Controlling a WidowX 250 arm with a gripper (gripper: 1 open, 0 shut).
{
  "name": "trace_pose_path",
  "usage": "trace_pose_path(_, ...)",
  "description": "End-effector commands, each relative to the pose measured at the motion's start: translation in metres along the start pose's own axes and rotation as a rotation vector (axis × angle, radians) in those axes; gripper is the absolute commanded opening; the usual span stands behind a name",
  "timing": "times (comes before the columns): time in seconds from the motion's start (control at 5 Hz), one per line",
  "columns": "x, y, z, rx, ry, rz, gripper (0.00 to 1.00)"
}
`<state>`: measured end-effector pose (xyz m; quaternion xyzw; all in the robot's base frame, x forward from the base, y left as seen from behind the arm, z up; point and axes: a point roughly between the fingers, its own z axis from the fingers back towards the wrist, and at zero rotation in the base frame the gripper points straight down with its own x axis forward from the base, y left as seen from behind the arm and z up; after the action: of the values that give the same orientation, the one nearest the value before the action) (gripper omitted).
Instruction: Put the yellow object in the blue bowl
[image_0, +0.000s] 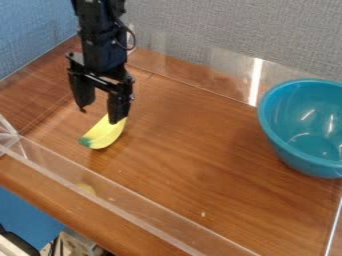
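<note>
Yellow and unheld, the banana (104, 131) lay just below my wide-spread gripper (103, 110), on the desk (181, 150). The bowl (305, 127) stood well off to one side of me; grasping, carrying and releasing all remained.

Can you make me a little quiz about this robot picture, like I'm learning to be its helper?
1. True or false: the blue bowl has the yellow toy inside it.
2. Multiple choice: how is the gripper? A) open, B) shut, C) out of the picture.
3. Fill in the blank: the wall behind the table is ____.

Key: 1 false; 2 A; 3 gray.
</note>
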<state>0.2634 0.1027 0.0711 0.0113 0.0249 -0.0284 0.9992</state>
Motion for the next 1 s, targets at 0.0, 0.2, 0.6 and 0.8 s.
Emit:
trace_pose_path(0.0, 0.010, 0.000, -0.001, 0.023, -0.056, -0.047, 1.00)
trace_pose_path(0.2, 0.011, -0.005, -0.016, 0.023, -0.055, -0.098, 1.00)
trace_pose_path(0.6, 0.015, 0.008, -0.039, 0.022, -0.047, -0.002, 0.00)
trace_pose_path(0.8, 0.020, 0.017, -0.040, 0.024, -0.044, 0.000, 0.00)
